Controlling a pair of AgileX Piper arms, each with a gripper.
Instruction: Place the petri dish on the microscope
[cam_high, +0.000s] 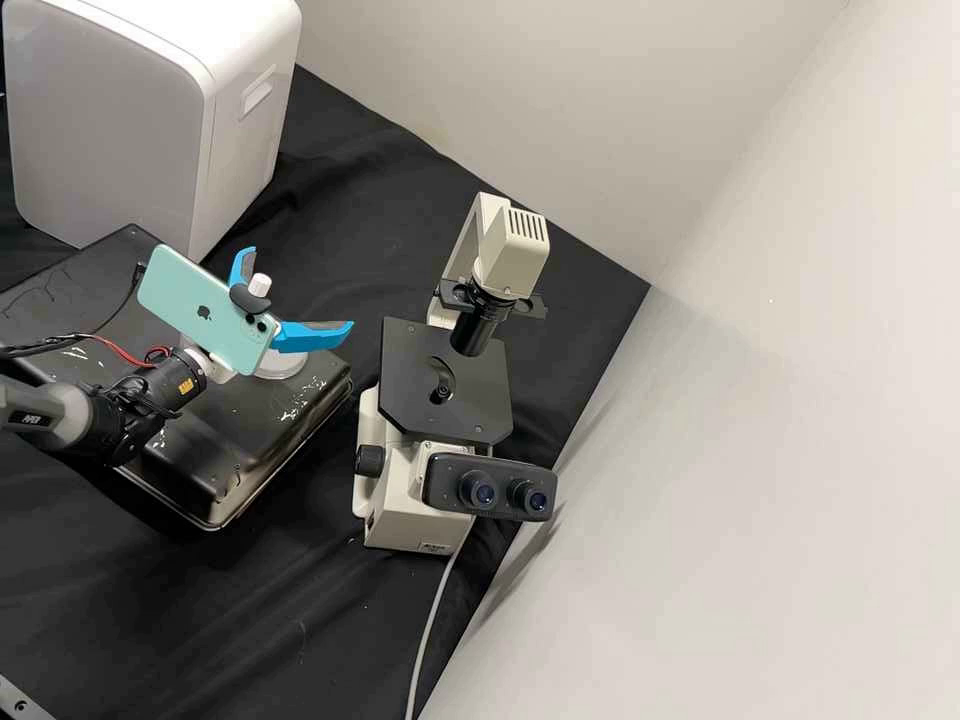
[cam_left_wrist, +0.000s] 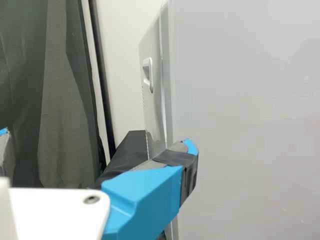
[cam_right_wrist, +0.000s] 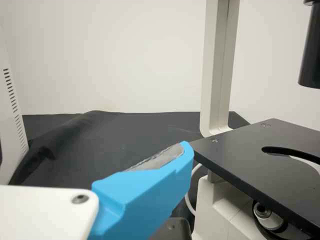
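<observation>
The petri dish (cam_high: 281, 363) is, as far as I can judge, the pale round thing on the black tray (cam_high: 230, 470), at the left of the microscope (cam_high: 420, 500) and not yet on it. The right gripper (cam_high: 300, 288) hangs just above this dish with its two blue fingers wide apart. I cannot tell if the fingers already stand on both sides of the rim or are a little too high. A phone (cam_high: 205, 308) is fixed on this wrist and hides part of the dish. The left gripper (cam_left_wrist: 95, 140) is away from the work, with its fingers also apart, close to the white box-like appliance.

The step in hand seems to be the grasp, so the task is only at its beginning. To do it well, the fingers should come down so that the rim is between them, then close softly, because such a dish is light and can slip or tip. After this the dish should be lifted level and carried to the right, low over the black stage (cam_high: 490, 400) but under the dark lens tube (cam_high: 470, 330). It should go down flat over the opening in the stage before the fingers let go.
</observation>
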